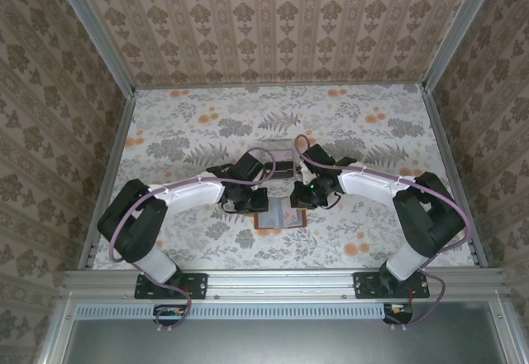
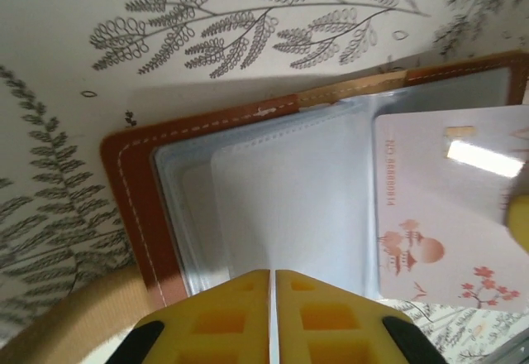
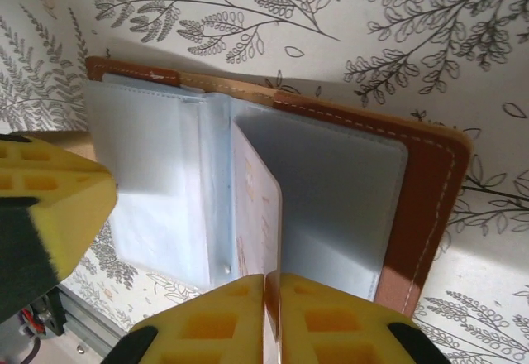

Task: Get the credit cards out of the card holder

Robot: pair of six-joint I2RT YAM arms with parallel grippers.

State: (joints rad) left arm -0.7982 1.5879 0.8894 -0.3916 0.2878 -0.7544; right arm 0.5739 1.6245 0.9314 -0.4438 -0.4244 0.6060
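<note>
The reddish-brown card holder (image 1: 279, 215) (image 2: 132, 198) (image 3: 421, 215) lay open on the floral table (image 1: 190, 132), its clear sleeves (image 2: 281, 190) fanned. The right gripper (image 3: 273, 285) pinched a pale, red-printed credit card (image 2: 438, 215) (image 3: 256, 215) near its edge. The left gripper (image 2: 271, 280) had its fingers almost touching over the sleeves.

Shows reddish-brown leather with pale stitching on the card holder (image 3: 426, 215), and grey-blue translucent pockets inside. Carries reddish pagodas, blossoms and digits on the pinkish-white credit card (image 2: 446, 215). Shows yellow pads on the left gripper (image 2: 271, 277) and right gripper (image 3: 273, 280). Spreads grey ferns and orange blooms over the white table cover (image 1: 207, 124). Lines the walls (image 1: 281, 16) with beige damask stripes.
</note>
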